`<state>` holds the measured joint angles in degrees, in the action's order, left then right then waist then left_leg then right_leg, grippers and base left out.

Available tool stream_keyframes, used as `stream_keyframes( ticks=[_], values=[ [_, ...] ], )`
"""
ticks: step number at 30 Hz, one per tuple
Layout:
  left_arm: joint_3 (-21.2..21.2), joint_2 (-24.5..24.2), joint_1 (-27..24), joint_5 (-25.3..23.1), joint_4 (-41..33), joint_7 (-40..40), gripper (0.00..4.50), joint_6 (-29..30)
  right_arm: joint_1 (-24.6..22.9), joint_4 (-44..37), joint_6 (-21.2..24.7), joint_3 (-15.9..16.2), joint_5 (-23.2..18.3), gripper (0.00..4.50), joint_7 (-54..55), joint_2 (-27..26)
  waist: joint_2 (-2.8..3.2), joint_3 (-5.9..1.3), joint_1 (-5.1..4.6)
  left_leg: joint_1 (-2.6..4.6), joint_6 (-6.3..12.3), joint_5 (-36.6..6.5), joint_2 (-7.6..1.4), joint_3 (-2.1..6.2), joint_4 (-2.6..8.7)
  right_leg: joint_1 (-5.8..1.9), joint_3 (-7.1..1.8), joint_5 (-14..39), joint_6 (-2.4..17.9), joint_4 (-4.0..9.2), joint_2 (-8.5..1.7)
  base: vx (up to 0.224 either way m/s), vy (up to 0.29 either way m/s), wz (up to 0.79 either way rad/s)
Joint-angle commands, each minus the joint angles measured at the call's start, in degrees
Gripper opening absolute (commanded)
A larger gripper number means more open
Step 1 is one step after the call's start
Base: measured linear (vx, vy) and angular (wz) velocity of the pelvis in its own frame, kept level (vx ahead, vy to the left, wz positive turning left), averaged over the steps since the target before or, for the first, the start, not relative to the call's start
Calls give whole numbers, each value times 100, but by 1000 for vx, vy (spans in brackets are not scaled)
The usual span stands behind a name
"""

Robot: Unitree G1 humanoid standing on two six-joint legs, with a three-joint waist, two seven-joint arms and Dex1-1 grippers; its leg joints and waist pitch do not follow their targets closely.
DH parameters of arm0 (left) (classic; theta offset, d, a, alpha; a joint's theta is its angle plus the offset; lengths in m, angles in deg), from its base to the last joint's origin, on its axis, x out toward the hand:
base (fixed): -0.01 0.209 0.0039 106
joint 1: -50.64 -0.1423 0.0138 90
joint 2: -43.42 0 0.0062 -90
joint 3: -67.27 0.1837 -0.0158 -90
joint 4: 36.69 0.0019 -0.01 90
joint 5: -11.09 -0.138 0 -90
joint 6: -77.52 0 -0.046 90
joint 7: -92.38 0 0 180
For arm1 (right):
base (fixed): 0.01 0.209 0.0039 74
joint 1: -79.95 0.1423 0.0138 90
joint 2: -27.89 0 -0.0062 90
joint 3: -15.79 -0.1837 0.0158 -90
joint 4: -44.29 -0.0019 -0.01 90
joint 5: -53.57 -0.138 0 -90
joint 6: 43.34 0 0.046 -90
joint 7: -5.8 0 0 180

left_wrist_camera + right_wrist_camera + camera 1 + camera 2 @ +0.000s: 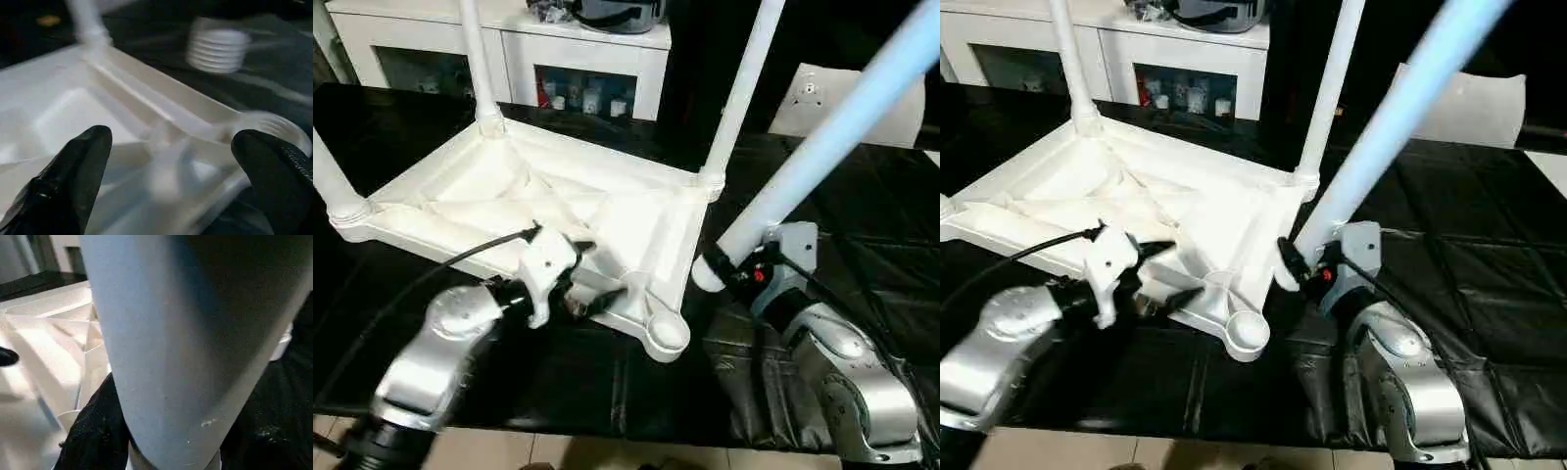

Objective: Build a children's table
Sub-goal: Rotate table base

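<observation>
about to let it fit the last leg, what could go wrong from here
1. The fourth leg is held tilted in the right gripper, beside the empty corner socket, not over it. Pushed in at that angle, it may jam or miss.
2. The left gripper is open over the tabletop rim, gripping nothing, so the tabletop could slide on the black mat.
3. The swinging leg could strike the standing leg nearby.

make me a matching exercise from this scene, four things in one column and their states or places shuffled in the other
Things:
1. tabletop
2. near corner socket
3. fourth leg
4. left end effector

States or places:
A. held tilted in the right end effector
B. open, over the tabletop's near edge
C. empty, no leg in it
D. lying ribbed side up on the black mat, three legs fitted

Pairs: 1-D, 2-C, 3-A, 4-B
</observation>
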<state>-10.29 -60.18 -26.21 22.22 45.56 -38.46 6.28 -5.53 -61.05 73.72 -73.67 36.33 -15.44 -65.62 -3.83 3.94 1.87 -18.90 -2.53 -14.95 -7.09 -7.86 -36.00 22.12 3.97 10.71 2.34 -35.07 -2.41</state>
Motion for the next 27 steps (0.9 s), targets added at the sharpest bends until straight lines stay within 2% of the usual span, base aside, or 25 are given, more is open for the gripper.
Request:
stream_keyframes(
  ticks=[1,4,5,6,8,11,12,13,16,17,18,20,21,26,27],
  values=[
    [201,-141,214,-60,192,502,433,-163,31,-35,20,41,7,192,-170,148,33,-320,13,-44,268,-104,-563,158,511,-271,-452,1373,874,410,-699,0,0,0],
    [403,-252,488,-268,573,881,413,-541,56,-14,-9,112,37,192,-277,250,47,-317,18,-40,235,-94,-594,128,526,-262,-434,1393,856,422,-696,0,0,0],
    [531,-302,626,-403,770,989,411,-753,51,-16,-35,146,48,192,-320,295,72,-313,20,-46,222,-122,-595,134,528,-265,-435,1415,846,425,-698,0,0,0],
    [610,-331,712,-484,893,1049,401,-883,47,-20,-52,167,54,192,-346,323,57,-328,16,-28,197,-140,-603,135,528,-262,-435,1376,833,416,-697,0,0,0],
    [723,-325,897,-554,1192,1270,375,-1141,18,-54,-80,219,80,192,-433,386,86,-334,13,-29,147,-118,-611,131,526,-270,-441,1243,887,403,-709,0,0,0],
    [889,-298,1190,-654,1623,1549,360,-1452,-47,-124,-67,278,129,192,-495,472,84,-338,22,-36,95,-115,-613,121,520,-286,-445,1133,970,394,-719,0,0,0],
    [981,-269,1367,-691,1855,1768,337,-1521,-109,-159,-149,338,161,192,-577,529,80,-336,17,-40,90,-129,-608,115,522,-289,-450,1152,963,397,-721,0,0,0],
    [981,-269,1367,-691,1855,1768,337,-1521,-109,-159,-149,338,161,192,-577,529,90,-338,33,-22,71,-166,-612,113,520,-280,-447,1209,961,407,-730,0,0,0],
    [1112,-256,1604,-730,2198,2094,317,-1558,-188,-205,-83,321,77,192,-608,539,90,-340,35,-28,17,-213,-633,124,524,-290,-449,1238,990,398,-745,0,0,0],
    [1133,-253,1655,-734,2274,2157,317,-1584,-197,-205,-69,300,45,192,-602,525,90,-340,35,-28,17,-213,-633,124,524,-290,-449,1238,990,398,-745,0,0,0],
    [1172,-247,1765,-765,2450,2268,296,-1659,-223,-216,-29,254,-28,192,-581,494,82,-338,31,-36,13,-244,-631,123,528,-295,-447,1274,1002,404,-749,0,0,0],
    [1188,-238,1838,-791,2569,2325,291,-1709,-258,-248,-7,230,-58,192,-560,478,101,-338,29,-34,8,-256,-633,126,530,-294,-447,1281,1007,409,-747,0,0,0],
    [1201,-227,1895,-796,2672,2394,272,-1746,-281,-267,-8,219,-59,192,-541,464,100,-340,27,-37,6,-253,-636,125,529,-300,-449,1260,1010,411,-752,0,0,0],
    [1295,-186,2124,-959,3109,2559,250,-2073,-413,-367,-5,241,-49,192,-520,420,94,-348,33,-38,-2,-221,-651,125,526,-308,-451,1137,1073,395,-767,0,0,0],
    [1321,-159,2233,-1016,3278,2575,244,-2158,-440,-388,9,271,-47,192,-503,404,93,-340,38,-37,29,-212,-631,112,521,-299,-454,1168,1045,420,-756,0,0,0]
  ],
)
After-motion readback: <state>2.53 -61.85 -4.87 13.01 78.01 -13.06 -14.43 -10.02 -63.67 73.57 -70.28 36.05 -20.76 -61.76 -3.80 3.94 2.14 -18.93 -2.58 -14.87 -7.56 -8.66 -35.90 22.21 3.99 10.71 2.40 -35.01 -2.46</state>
